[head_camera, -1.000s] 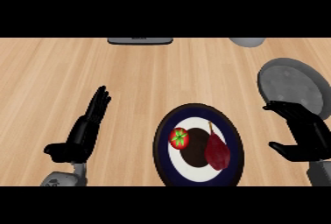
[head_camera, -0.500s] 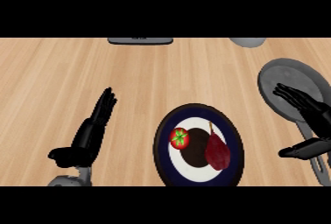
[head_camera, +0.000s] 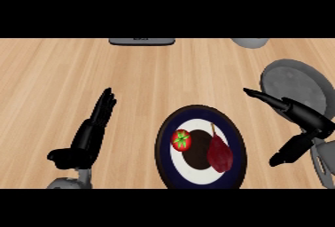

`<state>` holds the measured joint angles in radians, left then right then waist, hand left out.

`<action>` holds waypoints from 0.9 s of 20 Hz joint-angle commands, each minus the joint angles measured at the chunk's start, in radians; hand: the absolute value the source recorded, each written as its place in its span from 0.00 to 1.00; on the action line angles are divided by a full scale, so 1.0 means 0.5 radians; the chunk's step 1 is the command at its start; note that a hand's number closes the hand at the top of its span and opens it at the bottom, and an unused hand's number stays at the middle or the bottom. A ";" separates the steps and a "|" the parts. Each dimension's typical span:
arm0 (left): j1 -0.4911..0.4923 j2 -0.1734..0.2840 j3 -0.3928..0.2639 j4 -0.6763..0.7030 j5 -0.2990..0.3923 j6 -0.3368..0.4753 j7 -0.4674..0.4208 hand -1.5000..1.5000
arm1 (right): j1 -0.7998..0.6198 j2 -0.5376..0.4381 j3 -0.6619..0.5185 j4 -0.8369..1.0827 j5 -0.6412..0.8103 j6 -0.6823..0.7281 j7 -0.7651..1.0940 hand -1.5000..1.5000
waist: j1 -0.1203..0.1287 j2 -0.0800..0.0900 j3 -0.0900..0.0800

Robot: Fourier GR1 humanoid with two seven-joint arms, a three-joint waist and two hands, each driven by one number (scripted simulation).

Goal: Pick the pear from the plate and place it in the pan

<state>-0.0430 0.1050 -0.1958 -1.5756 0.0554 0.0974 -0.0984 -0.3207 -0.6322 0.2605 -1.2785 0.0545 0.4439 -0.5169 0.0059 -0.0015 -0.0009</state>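
We saw one pear (head_camera: 219,153), dark red, lying on the right half of the one plate (head_camera: 165,146), a round plate with a dark blue rim and a white ring round a dark centre. The pear's long axis ran nearly up and down the head view: its thin stem pointed to the far side of the counter (head_camera: 98,66), leaning a little leftward, and its broad end lay toward the near edge. Just beside it, on the plate's left half, sat one small red tomato (head_camera: 181,139) with a green top; the two looked close but we could not tell whether they touched. One grey pan (head_camera: 294,82) stood to the right of the plate, apart from it. Our left hand (head_camera: 88,135) stood left of the plate, its fingers straight and together, pointing away, holding nothing. Our right hand (head_camera: 301,117) hung between plate and pan, fingers stretched out straight toward the upper left, the thumb hanging down, nothing in it. At the far edge we counted one dark flat object (head_camera: 141,41) and one grey round one (head_camera: 250,42), both cut off.
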 commanded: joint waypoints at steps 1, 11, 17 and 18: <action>0.031 -0.038 -0.040 -0.019 0.007 -0.018 0.003 0.50 | -0.073 0.096 0.224 -0.019 0.354 -0.117 0.062 0.00 | 0.016 0.005 0.002; -0.127 0.011 0.184 0.264 0.067 -0.147 -0.120 0.50 | 0.136 0.246 0.319 -0.160 0.788 -0.174 0.268 0.00 | -0.017 0.004 0.001; 0.040 -0.047 0.079 -0.027 -0.057 -0.091 0.027 0.50 | 0.153 0.472 0.235 -0.182 0.953 -0.084 0.400 0.00 | -0.010 0.002 0.002; 0.163 -0.099 -0.006 -0.012 -0.107 -0.058 -0.076 0.50 | 0.058 0.355 0.116 -0.160 0.867 0.054 0.393 0.00 | -0.008 0.002 0.001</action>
<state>-0.0183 0.0779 -0.1741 -1.5687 0.0272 0.0609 -0.1113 -0.2850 -0.4498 0.3722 -1.3406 0.4771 0.4094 -0.3483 0.0022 -0.0003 0.0001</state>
